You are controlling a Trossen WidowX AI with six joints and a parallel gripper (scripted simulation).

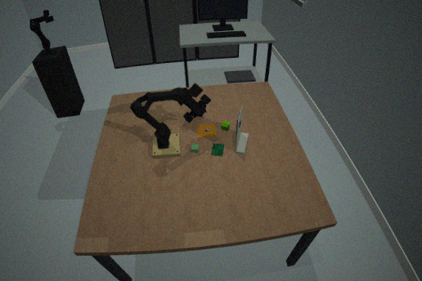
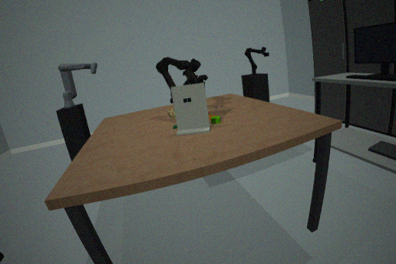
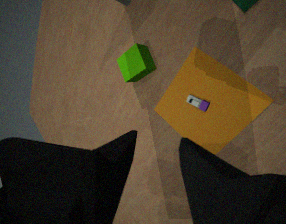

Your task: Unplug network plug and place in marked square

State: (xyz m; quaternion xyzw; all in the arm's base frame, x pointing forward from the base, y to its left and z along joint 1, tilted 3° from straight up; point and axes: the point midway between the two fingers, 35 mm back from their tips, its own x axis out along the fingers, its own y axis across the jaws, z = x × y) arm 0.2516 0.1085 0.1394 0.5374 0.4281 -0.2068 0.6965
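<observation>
With the small white-and-purple network plug (image 3: 198, 103) lying inside the orange marked square (image 3: 230, 125) and the black fingers part-spread, gripping nothing, the remaining risk is a careless retreat brushing the brown wooden worktop (image 3: 85, 110).

- One plug (image 3: 198, 103)
- One orange marked square (image 3: 213, 101)
- One upright white panel (image 2: 189, 109)
- Two dark sockets (image 2: 186, 100) on the panel
- Two green cubes (image 1: 225, 126)
- One flat green tile (image 1: 217, 149)
- One table (image 1: 213, 205)

The plug (image 3: 198, 103) lies on the orange square (image 3: 215, 102), apart from the empty, part-open hand (image 3: 157, 150).
</observation>
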